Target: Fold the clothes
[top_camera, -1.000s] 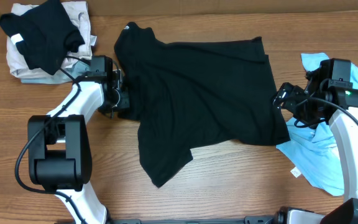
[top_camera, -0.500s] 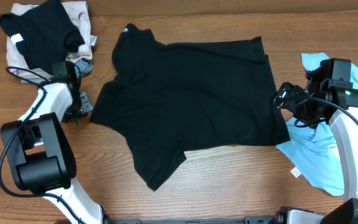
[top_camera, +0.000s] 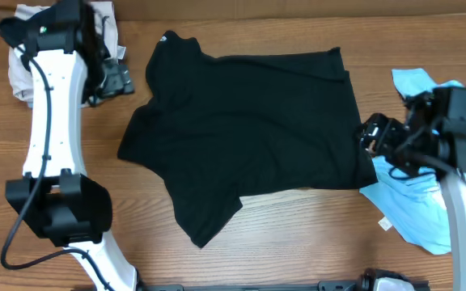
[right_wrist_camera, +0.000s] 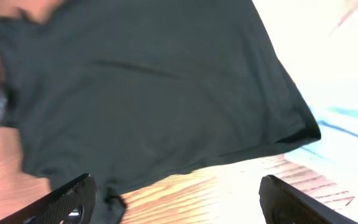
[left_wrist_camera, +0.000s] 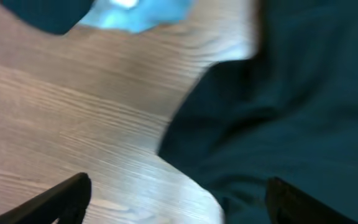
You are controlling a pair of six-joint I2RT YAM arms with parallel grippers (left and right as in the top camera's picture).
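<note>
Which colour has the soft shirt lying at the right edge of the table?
Light blue. The soft light blue T-shirt shows best in the overhead view.

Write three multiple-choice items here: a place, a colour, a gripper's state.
1. Where does the light blue cotton T-shirt lie?
A. on the floor
B. at the wooden table's right edge
C. in the centre
2. What colour is the large soft T-shirt spread in the centre?
A. red
B. white
C. black
3. How stands the left gripper?
A. open, empty
B. shut on cloth
C. shut on a tag
Answers: 1 B, it shows at the overhead view's right edge; 2 C, plainly black; 3 A, its fingers stand apart, nothing between.
</note>
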